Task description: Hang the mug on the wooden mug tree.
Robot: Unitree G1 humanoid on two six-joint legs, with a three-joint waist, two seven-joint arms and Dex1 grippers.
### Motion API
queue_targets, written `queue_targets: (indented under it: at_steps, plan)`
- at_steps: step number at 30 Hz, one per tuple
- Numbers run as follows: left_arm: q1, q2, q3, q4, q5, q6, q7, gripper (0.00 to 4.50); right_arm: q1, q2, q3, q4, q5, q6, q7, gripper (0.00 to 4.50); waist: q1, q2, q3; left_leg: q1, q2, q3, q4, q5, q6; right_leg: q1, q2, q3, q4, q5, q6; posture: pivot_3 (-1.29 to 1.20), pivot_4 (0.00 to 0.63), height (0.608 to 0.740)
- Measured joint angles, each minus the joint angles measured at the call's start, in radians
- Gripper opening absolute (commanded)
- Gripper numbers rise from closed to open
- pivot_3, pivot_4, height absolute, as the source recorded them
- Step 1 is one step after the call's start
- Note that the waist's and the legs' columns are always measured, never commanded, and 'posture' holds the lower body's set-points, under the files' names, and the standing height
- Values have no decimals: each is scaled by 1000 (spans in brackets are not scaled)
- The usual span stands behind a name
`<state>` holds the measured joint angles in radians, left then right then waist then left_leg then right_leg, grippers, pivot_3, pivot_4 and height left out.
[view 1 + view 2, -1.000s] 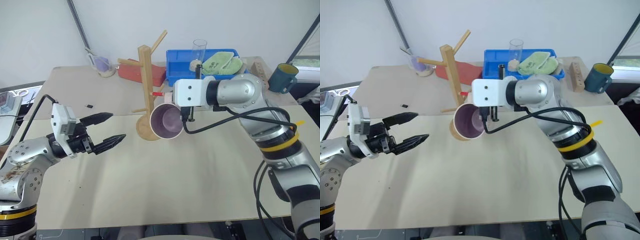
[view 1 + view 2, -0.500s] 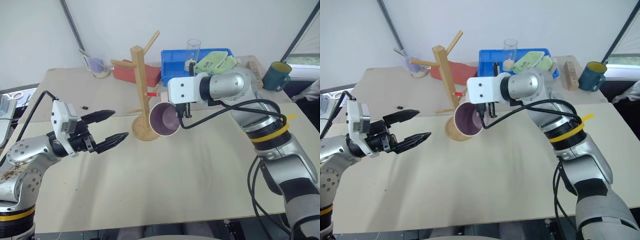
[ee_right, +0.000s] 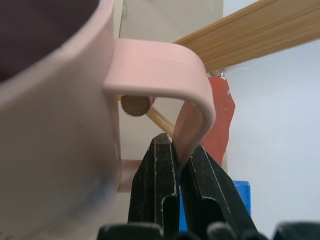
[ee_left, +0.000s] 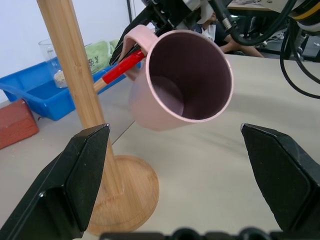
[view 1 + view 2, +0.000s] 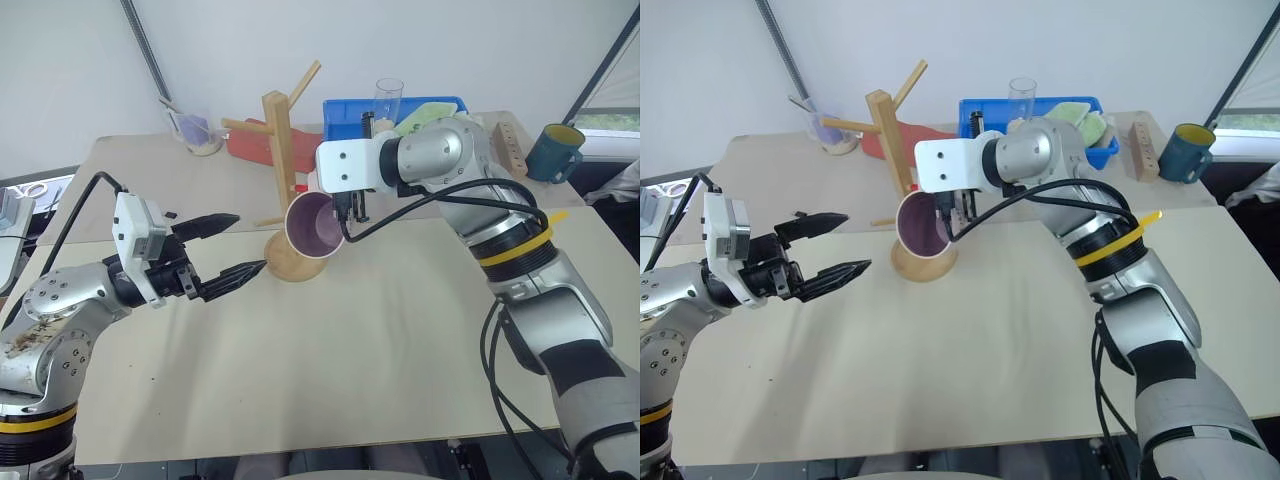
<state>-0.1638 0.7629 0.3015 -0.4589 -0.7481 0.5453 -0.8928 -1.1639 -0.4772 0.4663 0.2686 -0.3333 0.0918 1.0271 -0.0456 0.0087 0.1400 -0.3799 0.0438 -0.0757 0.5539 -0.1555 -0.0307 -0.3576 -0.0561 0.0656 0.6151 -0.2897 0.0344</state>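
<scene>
The pale pink mug (image 5: 314, 222), purple inside, hangs tilted in the air beside the wooden mug tree (image 5: 279, 150), its mouth facing me. My right gripper (image 3: 176, 146) is shut on the mug's handle (image 3: 165, 70). The end of the tree's red-tipped peg (image 4: 122, 66) sits inside the handle's loop. The tree's round base (image 5: 290, 263) rests on the table just under the mug. My left gripper (image 5: 248, 243) is open and level, to the left of the base, with nothing between its fingers (image 4: 75, 185).
At the back stand a blue bin (image 5: 345, 115) with a tall glass (image 5: 387, 98) and a green cloth (image 5: 432, 117). A red object (image 5: 250, 146) lies behind the tree. A dark teal mug (image 5: 551, 150) and a holed wooden block (image 5: 513, 146) are at the back right.
My right gripper has carried the mug to the left, closer to the tree's post, and the handle has slid over the red-tipped peg. The left gripper has stayed about where it was.
</scene>
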Motion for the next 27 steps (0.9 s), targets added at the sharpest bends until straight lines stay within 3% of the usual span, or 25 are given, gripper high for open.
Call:
queue_targets:
  at_steps: [9, 17, 22, 27]
  plan:
    - [-5, 0, -5, 2, 0, 0, 2, 4500, 1, 5, -15, -5, 9, -19, 13, 3454, 0, 0, 0, 0, 0, 0, 0, 0, 0, 0, 0, 0, 1, 0, 0, 0, 150, 740]
    - [-25, 64, -25, 26, 58, 17, 25, 4500, 45, -131, -176, -178, 218, 55, 167, 3454, 8, 0, 0, 0, 0, 0, 0, 0, -1, 1, 0, 0, 0, 0, 0, 0, 150, 740]
    - [-44, 128, -41, 55, 148, 27, 60, 4500, 162, -234, -312, -298, 439, 224, 280, 3454, 4, 0, 0, 0, 0, 1, 0, -1, -1, 1, -1, 1, -1, 0, 0, 0, 150, 740]
    - [-56, 155, -24, 93, 158, 26, 29, 4500, 262, -266, -454, -431, 633, 430, 255, 3454, -1, 0, 0, 0, 1, 2, -1, -1, -1, 1, 0, 1, 1, 0, -1, 0, 150, 740]
